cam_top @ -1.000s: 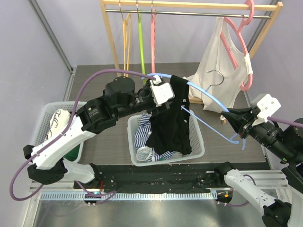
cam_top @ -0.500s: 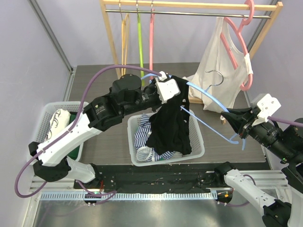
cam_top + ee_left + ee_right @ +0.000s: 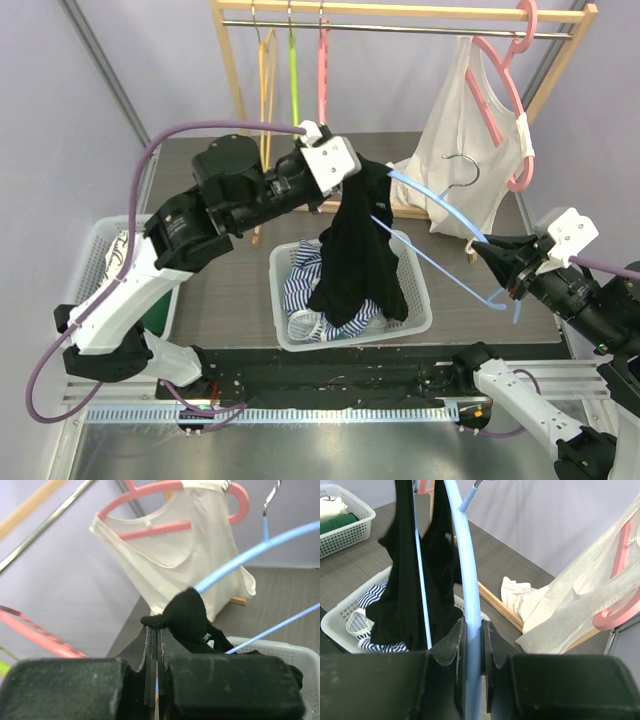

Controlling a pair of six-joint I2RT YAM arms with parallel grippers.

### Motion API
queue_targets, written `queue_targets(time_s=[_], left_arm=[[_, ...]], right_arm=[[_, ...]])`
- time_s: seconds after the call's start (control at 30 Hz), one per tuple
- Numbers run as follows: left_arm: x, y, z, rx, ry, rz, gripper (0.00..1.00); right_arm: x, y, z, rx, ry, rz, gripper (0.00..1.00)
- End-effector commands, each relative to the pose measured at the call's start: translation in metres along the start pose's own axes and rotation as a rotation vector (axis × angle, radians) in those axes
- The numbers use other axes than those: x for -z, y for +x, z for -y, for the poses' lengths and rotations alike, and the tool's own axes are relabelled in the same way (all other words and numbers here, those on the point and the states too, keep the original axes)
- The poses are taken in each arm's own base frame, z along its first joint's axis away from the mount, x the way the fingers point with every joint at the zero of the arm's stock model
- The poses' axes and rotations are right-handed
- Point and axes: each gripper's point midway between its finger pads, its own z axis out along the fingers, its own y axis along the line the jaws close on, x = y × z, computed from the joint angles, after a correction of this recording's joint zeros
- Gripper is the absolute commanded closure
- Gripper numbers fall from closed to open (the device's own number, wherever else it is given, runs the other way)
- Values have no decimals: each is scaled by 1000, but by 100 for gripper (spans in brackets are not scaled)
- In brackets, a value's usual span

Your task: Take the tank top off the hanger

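Left gripper (image 3: 354, 172): pinches a bunched fold at the top of the black tank top (image 3: 355, 255), with the jaws pressed together on the cloth. Holds this fold high over the white basket (image 3: 421, 287), in front of the wooden rack (image 3: 236, 95). In the left wrist view, shows the same fold as a black lump just beyond the fingertips (image 3: 145, 645).

Black tank top: hangs down long and narrow from the pinch, reaches with its lower edge into the basket and lies there on striped clothes (image 3: 297, 292). Covers the left end of the blue hanger (image 3: 440, 207), so cannot tell how much of the hanger sits inside the cloth.

Right gripper (image 3: 488, 256): clamps the blue hanger at its right end, with the fingers (image 3: 451, 640) closed against both sides of the thick blue arm. Holds it tilted, high at the tank top side and low at the gripper side, with the thin lower bar underneath. Metal hook (image 3: 458, 165) of this hanger: points up, in front of the white tank top (image 3: 455, 130).

Behind, on the rack: the white tank top on a pink hanger (image 3: 508, 95), and three bare hangers (image 3: 293, 70), orange, green and pink. At the far left: a second basket (image 3: 92, 265) with white and green clothes inside.
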Motion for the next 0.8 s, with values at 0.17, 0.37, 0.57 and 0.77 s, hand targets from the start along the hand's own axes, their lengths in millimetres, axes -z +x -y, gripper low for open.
queue_targets(time_s=[0.17,0.37,0.57,0.77], left_arm=[[24,-47,-67,-89,-249,84,100],[23,-36,-75,-82,-313,64,100],[19,-15,-72,-99,-324,17,100],[13,4,-71,-115,-355,-17,100]], right_arm=[[33,-10,6,-16,72,58,99],[68,-5,39,-59,308,62,99],[113,-18,48,-103,412,154,99],[115,-26,36,-147,350,161,99]])
